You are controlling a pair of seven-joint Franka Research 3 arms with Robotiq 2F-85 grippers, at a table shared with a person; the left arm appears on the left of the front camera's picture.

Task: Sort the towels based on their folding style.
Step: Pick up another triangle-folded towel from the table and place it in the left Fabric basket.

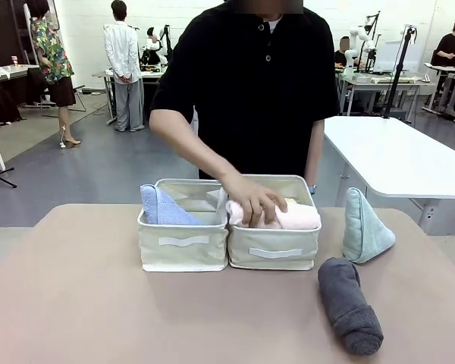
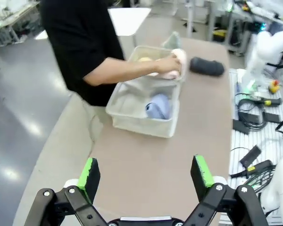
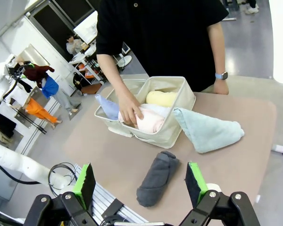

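Observation:
Two cream bins sit side by side mid-table. The left bin holds the periwinkle blue cone towel. In the right bin the person's hand presses on the pale pink roll; the yellow roll and a white roll lie behind it. The pale mint cone stands right of the bins. The dark grey roll lies on the table in front of it. My left gripper is open above the near table. My right gripper is open, high up, short of the grey roll.
The tan table has free room at the left and front. The person in black stands at the far side. A white table lies beyond at the right. Cables and gear lie beside the table in the left wrist view.

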